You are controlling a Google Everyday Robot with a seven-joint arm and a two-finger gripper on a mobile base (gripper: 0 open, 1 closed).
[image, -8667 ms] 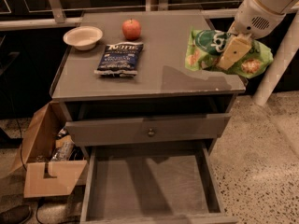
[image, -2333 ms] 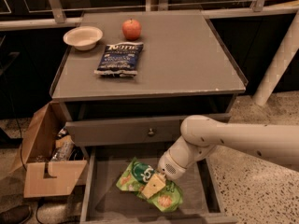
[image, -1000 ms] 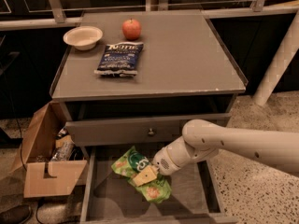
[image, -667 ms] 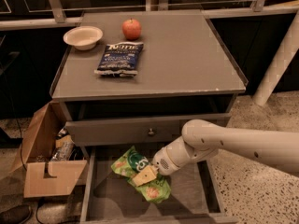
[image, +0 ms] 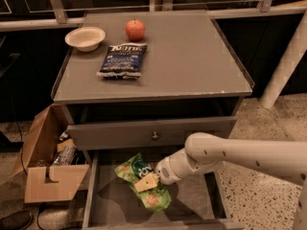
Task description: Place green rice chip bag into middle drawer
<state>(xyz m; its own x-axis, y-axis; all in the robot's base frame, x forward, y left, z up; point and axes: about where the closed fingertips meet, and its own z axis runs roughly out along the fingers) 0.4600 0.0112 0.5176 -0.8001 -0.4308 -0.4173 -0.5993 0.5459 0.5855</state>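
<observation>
Inside the pulled-out middle drawer (image: 194, 201), the gripper (image: 146, 182) holds its jaws clamped on the green rice chip bag (image: 154, 198), low over the floor, apparently so that it lands flat when released.

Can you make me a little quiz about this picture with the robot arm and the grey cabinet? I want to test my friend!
1. How many things lie on the cabinet top?
2. True or false: the green bag is inside the open drawer.
3. Pick one. The gripper is: A) above the cabinet top, B) at the green bag in the drawer, C) out of sight.

Key
1. Three: the bowl, the apple and the blue bag.
2. True.
3. B.
</observation>
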